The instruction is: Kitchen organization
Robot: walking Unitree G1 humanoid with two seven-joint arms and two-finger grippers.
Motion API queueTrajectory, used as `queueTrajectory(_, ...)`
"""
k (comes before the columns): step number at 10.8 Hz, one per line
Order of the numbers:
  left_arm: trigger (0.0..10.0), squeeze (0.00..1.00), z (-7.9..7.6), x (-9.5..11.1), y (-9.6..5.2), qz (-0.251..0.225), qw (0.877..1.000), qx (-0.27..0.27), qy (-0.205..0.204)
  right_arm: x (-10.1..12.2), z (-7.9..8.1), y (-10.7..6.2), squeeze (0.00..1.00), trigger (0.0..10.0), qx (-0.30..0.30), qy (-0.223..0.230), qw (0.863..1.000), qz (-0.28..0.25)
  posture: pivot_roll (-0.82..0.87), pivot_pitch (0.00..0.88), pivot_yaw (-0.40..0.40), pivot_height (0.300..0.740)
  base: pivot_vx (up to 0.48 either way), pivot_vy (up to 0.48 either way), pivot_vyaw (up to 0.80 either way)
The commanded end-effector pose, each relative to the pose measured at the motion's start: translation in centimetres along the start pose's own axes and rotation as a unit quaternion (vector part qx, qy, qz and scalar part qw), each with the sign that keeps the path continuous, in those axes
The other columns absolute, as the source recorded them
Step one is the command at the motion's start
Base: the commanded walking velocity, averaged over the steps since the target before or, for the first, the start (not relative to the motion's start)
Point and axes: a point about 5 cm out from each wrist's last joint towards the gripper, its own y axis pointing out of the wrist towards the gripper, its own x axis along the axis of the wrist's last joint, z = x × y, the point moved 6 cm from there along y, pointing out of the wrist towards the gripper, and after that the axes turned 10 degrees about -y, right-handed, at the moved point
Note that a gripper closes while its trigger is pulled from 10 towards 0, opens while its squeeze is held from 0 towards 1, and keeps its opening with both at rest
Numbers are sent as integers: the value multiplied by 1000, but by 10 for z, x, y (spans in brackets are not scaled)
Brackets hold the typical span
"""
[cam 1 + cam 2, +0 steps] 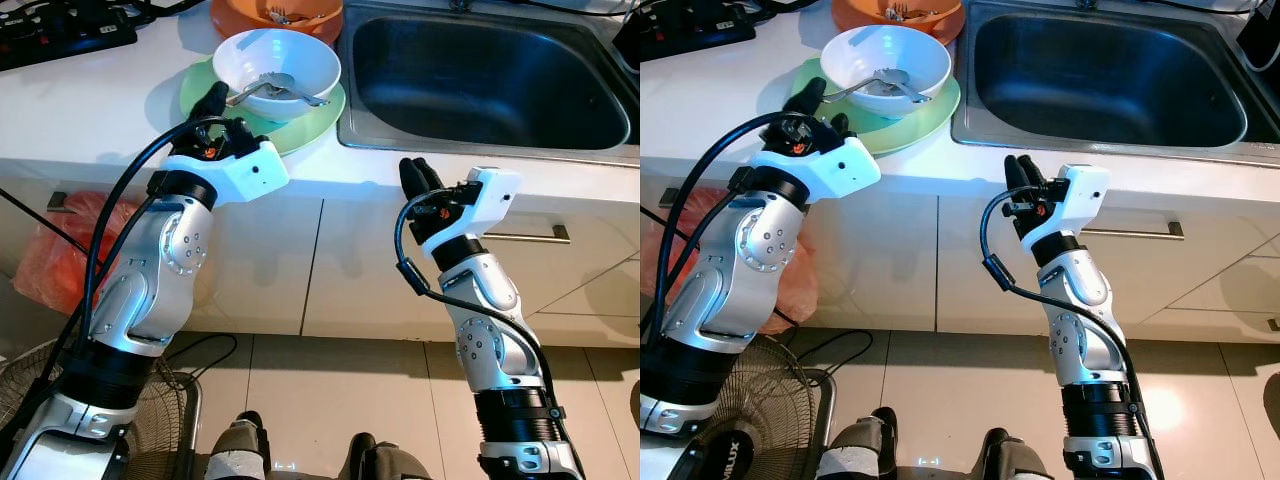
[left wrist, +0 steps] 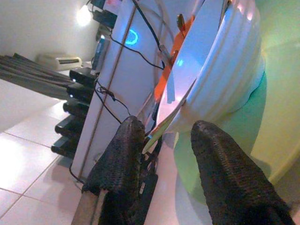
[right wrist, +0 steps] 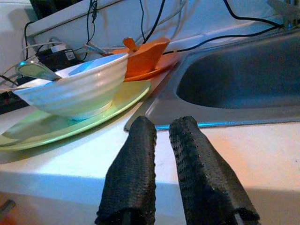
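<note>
White bowl (image 1: 277, 60) on green plate (image 1: 300, 128), beside sink rim (image 1: 350, 100).

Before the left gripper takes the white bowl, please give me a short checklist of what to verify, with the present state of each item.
1. Left gripper at the white bowl: ok, beside its rim.
2. Left fingers apart: ok.
3. Spoon loose in bowl: not ok, may slide.
4. Bowl sits on green plate: ok.
5. Sink free to receive dishes: ok.
6. Right gripper out of the way: ok, at the counter edge.
</note>
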Motion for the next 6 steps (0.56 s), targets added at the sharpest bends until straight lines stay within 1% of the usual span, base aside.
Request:
queueTrajectory(1, 0, 0, 2, 4, 1, -6, 1000, 3, -4, -1, -2, 0, 0, 10000, -2, 5, 1000, 1, 210, 202, -62, 740, 0, 0, 0)
queueTrajectory(6, 0, 0, 0, 3, -1, -5, 1000, 1, -7, -2, -1, 1, 0, 10000, -1, 7, 1000, 3, 213, 201, -65, 740, 0, 0, 0)
